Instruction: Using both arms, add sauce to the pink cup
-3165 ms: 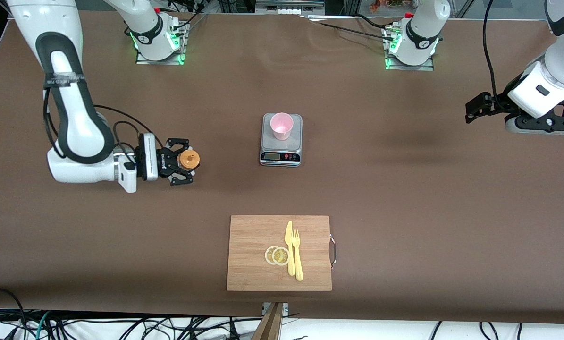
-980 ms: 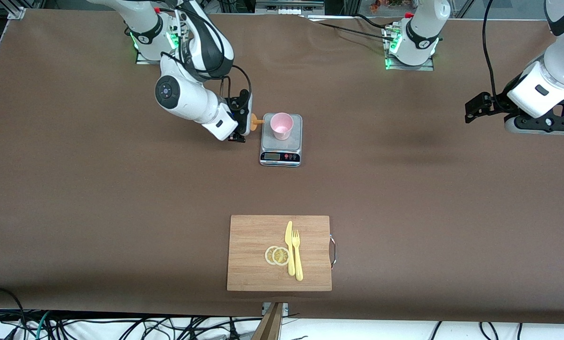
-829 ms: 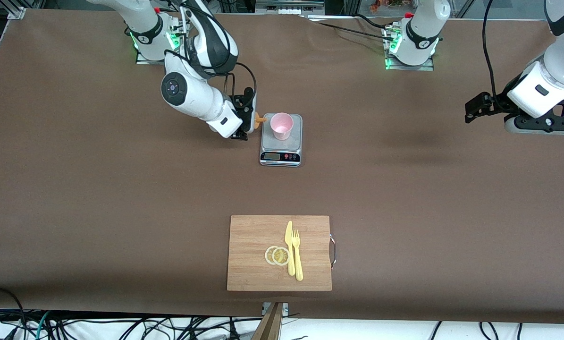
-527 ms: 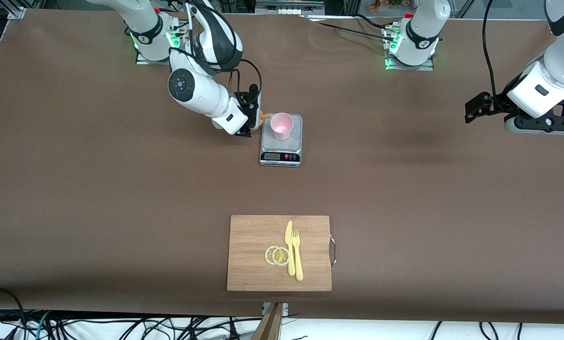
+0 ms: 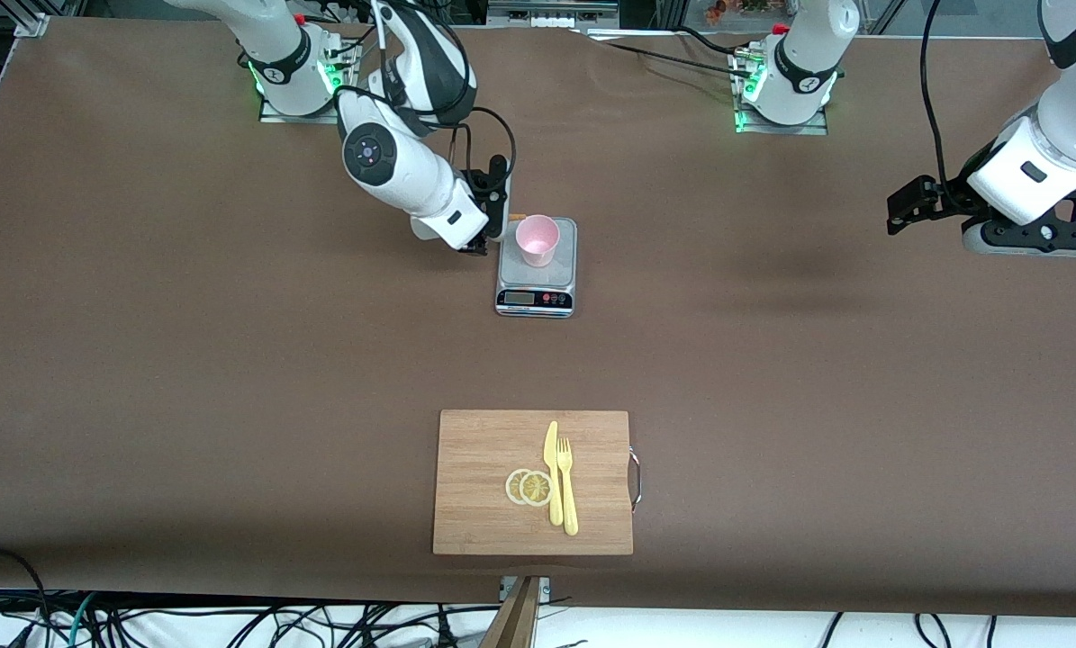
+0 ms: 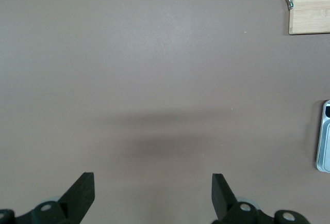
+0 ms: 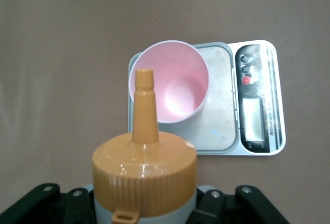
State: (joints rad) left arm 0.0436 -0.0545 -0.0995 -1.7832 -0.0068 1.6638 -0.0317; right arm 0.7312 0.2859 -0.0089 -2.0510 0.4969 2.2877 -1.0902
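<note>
Here the right gripper (image 5: 492, 229) hangs just beside the scale (image 5: 536, 288), toward the right arm's end of the tabletop (image 5: 231, 360), its jaws clamped on the sauce (image 7: 144, 177). The bottle is tipped over, and its orange nozzle (image 5: 517, 217) reaches toward the rim of the pink cup (image 5: 537, 239). The cup stands upright on the scale's plate. Nearer the front camera lies a board (image 5: 483, 450) carrying two lemon slices (image 5: 528, 487), a knife (image 5: 552, 472) and a fork (image 5: 567, 486). The left gripper (image 5: 902, 211) waits in the air over bare tabletop at the left arm's end, jaws spread wide with nothing in them.
</note>
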